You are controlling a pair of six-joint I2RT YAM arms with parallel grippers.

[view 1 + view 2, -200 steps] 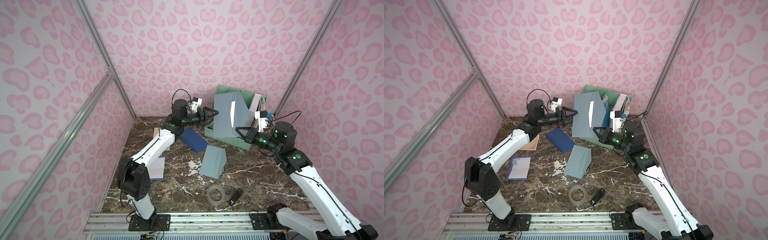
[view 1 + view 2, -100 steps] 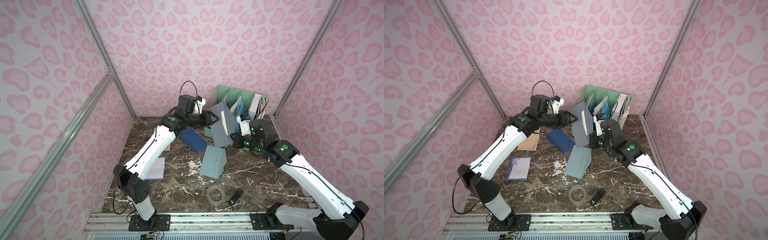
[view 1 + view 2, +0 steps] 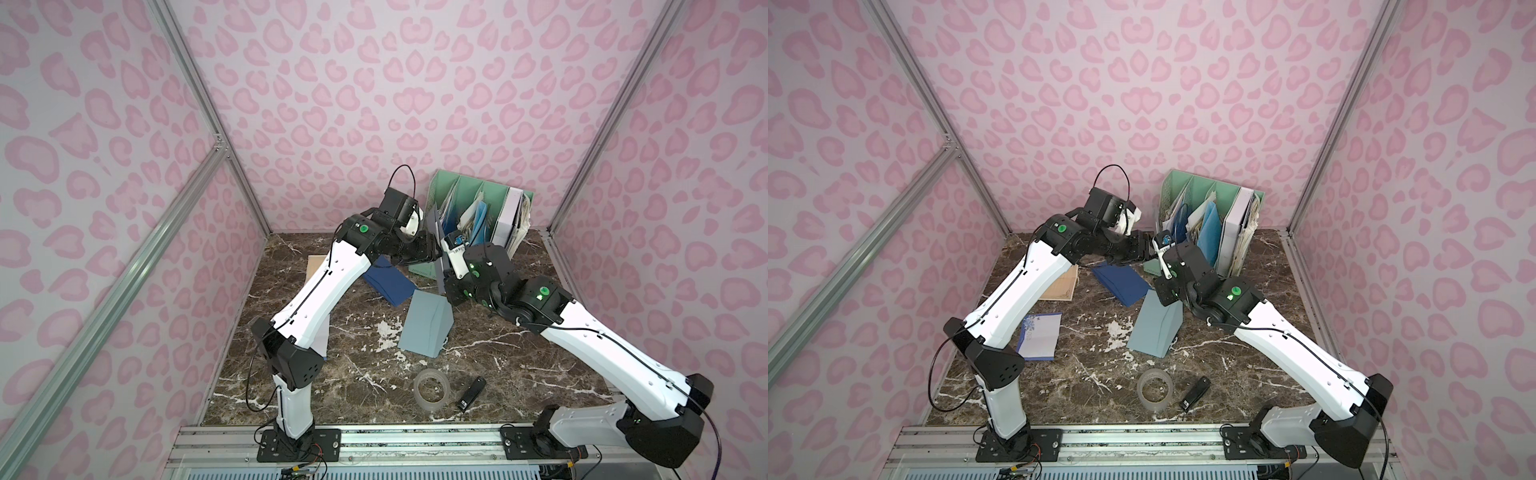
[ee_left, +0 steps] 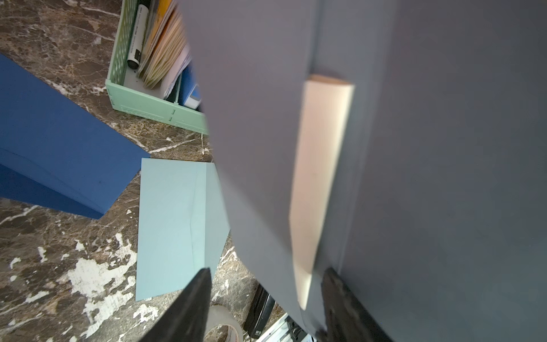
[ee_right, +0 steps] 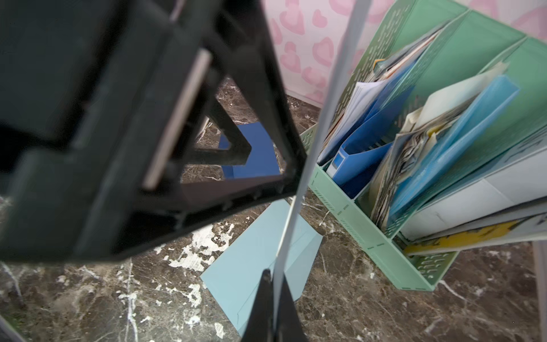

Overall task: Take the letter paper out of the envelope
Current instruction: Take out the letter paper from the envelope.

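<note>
The left gripper (image 4: 266, 271) stands partly open and holds nothing. Its two fingers bracket the open flap of the grey envelope (image 4: 444, 177) near one end of the mouth. The letter paper (image 4: 321, 177) is inside the envelope. It shows as a cream strip in the mouth, between flap and body, with one end just beside a finger. To the right, the right gripper (image 5: 276, 284) is clamped shut on one edge of the envelope and holds it upright in the air, in front of the green file organizer (image 5: 438, 32).

Change over the last second: both arms have moved in from the organizer toward the table's middle. The envelope has turned from broadside to edge-on in both top views, and the left gripper has come up to the mouth.

Judgement: presentation is complete. The next step calls for setting the fingers on the paper alone, not the flap, before closing and pulling.
</note>
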